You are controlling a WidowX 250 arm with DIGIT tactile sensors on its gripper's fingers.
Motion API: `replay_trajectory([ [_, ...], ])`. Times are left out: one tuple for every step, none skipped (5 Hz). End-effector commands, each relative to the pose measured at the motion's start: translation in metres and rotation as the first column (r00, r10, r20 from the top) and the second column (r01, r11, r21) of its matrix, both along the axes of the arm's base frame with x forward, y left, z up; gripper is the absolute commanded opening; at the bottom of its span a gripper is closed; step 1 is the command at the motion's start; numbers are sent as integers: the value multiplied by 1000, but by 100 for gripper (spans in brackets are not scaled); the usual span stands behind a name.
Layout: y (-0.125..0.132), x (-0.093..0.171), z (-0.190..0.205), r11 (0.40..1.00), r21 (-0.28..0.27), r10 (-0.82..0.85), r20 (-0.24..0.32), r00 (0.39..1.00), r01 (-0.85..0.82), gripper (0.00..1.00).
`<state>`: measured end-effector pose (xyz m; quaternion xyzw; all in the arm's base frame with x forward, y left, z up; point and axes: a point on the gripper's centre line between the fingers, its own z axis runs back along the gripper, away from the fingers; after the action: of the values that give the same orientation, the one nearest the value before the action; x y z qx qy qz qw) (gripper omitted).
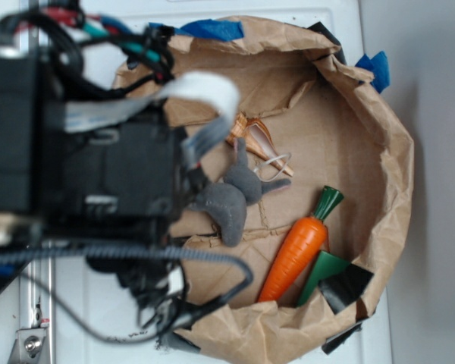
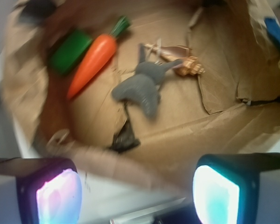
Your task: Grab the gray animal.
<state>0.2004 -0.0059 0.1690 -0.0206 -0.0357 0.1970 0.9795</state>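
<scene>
The gray animal (image 1: 231,199) is a small dark-gray fuzzy plush lying in the middle of the brown paper bag tray (image 1: 379,136). In the wrist view the gray animal (image 2: 141,88) lies ahead of the fingers, inside the paper rim. My gripper (image 2: 137,196) is open and empty, its two lit fingertips (image 2: 58,196) wide apart above the tray's near edge, short of the plush. In the exterior view the arm's blurred black body hides the gripper itself, left of the plush.
An orange carrot (image 1: 296,250) with a green top lies right of the plush in the exterior view, but left of it in the wrist view (image 2: 93,58). A tan seashell (image 1: 258,144) lies just behind the plush. A green block (image 1: 326,269) sits by the carrot. Crumpled paper walls ring the tray.
</scene>
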Motion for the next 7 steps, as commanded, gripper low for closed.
replay_trajectory([
  [36,43,-27,992,-30,121,31,992,-120,100],
  [36,43,-27,992,-30,121,31,992,-120,100],
  [36,43,-27,992,-30,121,31,992,-120,100],
  [36,43,-27,992,-30,121,31,992,-120,100],
  [36,43,-27,992,-30,121,31,992,-120,100],
  [40,47,-60,987,-14,158,-8,987,-158,100],
  [35,51,-78,987,-34,162,81,983,-160,100],
])
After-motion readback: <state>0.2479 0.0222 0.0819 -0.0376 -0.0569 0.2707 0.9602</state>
